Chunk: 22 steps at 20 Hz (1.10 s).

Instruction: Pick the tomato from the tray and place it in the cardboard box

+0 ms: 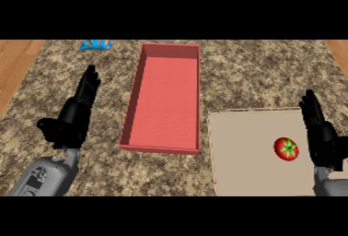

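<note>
A red tomato (286, 149) with a green stem lies on the beige tray (245, 152) at the lower right. Just to its right stands my right hand (321, 133), open with fingers straight, a small gap between it and the tomato. The long red open box (165, 94) sits in the middle of the counter, left of the tray, with nothing inside. My left hand (73, 117) rests open at the left, fingers pointing away, well apart from the box.
The counter top (68, 69) is speckled brown stone with wooden strips at both far sides. A small blue object (95, 44) shows at the back left edge.
</note>
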Available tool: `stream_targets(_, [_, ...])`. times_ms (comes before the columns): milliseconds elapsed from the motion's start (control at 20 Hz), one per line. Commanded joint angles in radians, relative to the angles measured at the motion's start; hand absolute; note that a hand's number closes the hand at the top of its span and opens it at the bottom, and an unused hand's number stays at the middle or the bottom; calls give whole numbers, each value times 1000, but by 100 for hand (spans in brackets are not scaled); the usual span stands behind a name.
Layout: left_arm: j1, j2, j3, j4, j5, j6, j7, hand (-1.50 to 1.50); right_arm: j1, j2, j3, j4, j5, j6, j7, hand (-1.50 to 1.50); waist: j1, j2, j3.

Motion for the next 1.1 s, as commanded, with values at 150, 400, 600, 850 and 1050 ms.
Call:
stream_targets(150, [77, 160, 79, 127, -93, 22, 18, 0, 0, -102, 62, -1, -139, 414, -63, -150, 13, -12, -7])
stream_targets(400, [125, 197, 67, 186, -123, 24, 44, 0, -35, -419, 172, -57, 284, 438, -277, -150, 37, -12, -11])
stream_targets(600, [100, 227, 93, 206, -120, 7, 79, 0, 30, -311, 111, 212, 50, 639, -614, -150, 12, -1, -2])
stream_targets(850, [112, 219, 103, 242, -108, -21, 38, 0, -70, -374, 109, 423, 133, 760, -905, -150, 33, 1, -3])
stream_targets(1050, [110, 205, 107, 260, -119, -18, 16, 0, -153, -441, 148, 493, 305, 604, -973, -150, 25, -4, -6])
